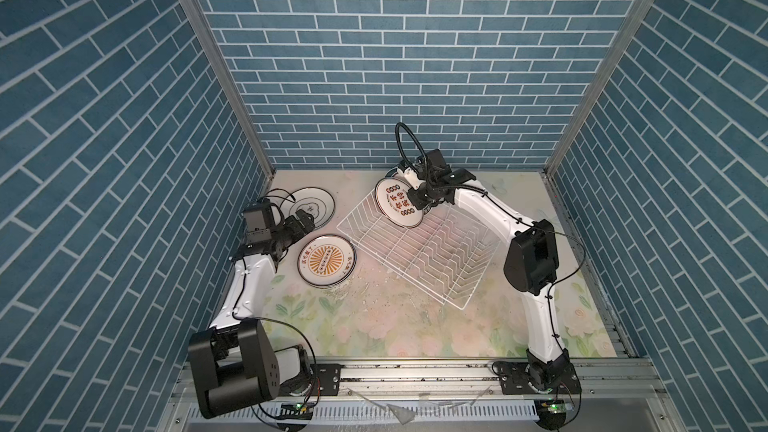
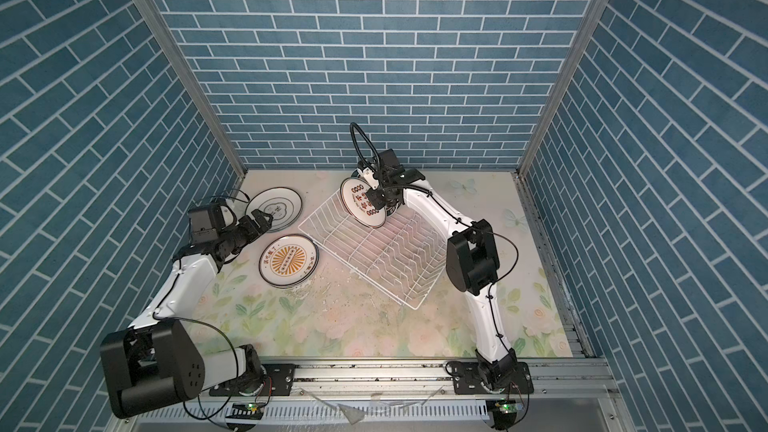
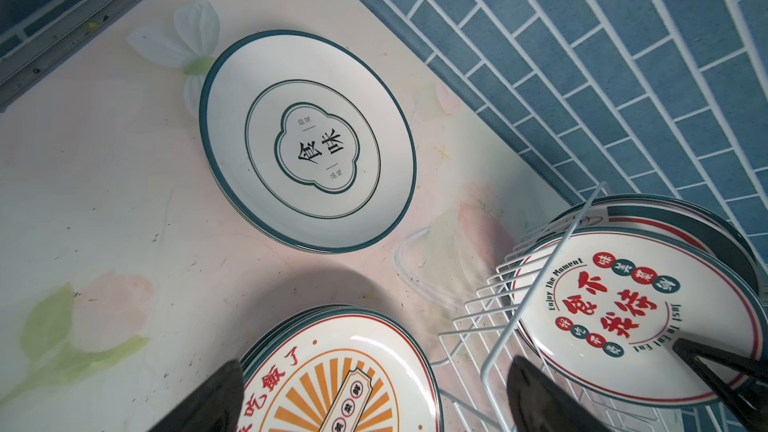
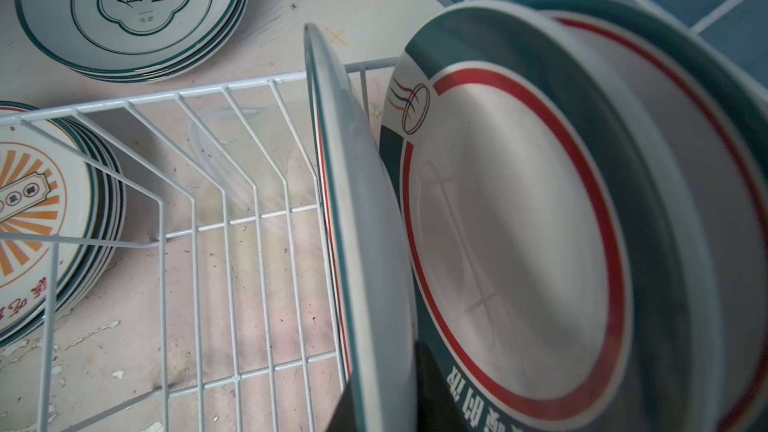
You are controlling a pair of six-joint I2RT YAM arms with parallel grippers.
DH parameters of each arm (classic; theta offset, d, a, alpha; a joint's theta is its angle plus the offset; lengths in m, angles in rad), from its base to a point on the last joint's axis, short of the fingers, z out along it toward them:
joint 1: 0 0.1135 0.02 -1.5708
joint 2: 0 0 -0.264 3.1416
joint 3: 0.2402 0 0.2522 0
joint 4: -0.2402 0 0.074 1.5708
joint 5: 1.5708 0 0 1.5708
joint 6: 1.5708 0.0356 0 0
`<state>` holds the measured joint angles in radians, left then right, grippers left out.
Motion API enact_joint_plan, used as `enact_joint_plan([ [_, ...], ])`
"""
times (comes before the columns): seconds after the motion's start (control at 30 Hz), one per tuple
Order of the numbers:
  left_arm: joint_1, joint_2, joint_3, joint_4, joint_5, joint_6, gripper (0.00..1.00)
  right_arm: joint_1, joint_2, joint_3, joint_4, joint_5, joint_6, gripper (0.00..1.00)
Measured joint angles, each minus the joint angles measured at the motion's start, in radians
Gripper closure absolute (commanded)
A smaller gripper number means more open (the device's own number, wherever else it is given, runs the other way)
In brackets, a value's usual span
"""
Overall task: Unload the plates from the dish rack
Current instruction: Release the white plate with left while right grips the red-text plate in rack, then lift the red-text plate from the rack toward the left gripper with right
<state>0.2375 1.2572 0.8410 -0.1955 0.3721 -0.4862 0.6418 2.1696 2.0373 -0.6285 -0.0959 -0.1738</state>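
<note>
Right gripper (image 1: 413,200) on the front plate (image 1: 392,207); rack (image 1: 436,257) nearly unloaded.
Table (image 1: 415,326): rack sits askew mid-table, likely so both arms reach it. Its near slots are bare. The remaining plates stand on edge at the far end, held up by the divider wires, which leaves their rims free to pinch. Left of the rack are two flat stacks, green-ring stack (image 1: 322,200) far and sunburst stack (image 1: 327,260) near, apparently sorted by print. Front plate leans in its slot, two back plates (image 4: 511,243) close behind. Right jaws are narrow and straddle its rim, one finger on the printed face, one in the gap behind; looks like a clamp for a straight lift out. Left gripper (image 1: 306,218) hangs between the stacks, jaws wide, holding nothing, probably waiting for a handover.
</note>
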Motion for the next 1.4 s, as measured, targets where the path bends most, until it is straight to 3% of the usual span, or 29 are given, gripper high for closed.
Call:
enact_joint_plan([
  [0.57, -0.001, 0.016, 0.000, 0.006, 0.013, -0.012, 0.01, 0.039, -0.045, -0.105, 0.121, 0.139, -0.079, 1.00],
  [1.0, -0.021, 0.044, -0.001, 0.032, 0.014, -0.026, 0.01, 0.060, -0.134, -0.212, 0.166, 0.193, -0.110, 1.00],
  [1.4, -0.047, 0.044, -0.002, 0.107, 0.100, -0.045, 0.01, 0.077, -0.347, -0.303, 0.144, 0.074, -0.089, 1.00],
])
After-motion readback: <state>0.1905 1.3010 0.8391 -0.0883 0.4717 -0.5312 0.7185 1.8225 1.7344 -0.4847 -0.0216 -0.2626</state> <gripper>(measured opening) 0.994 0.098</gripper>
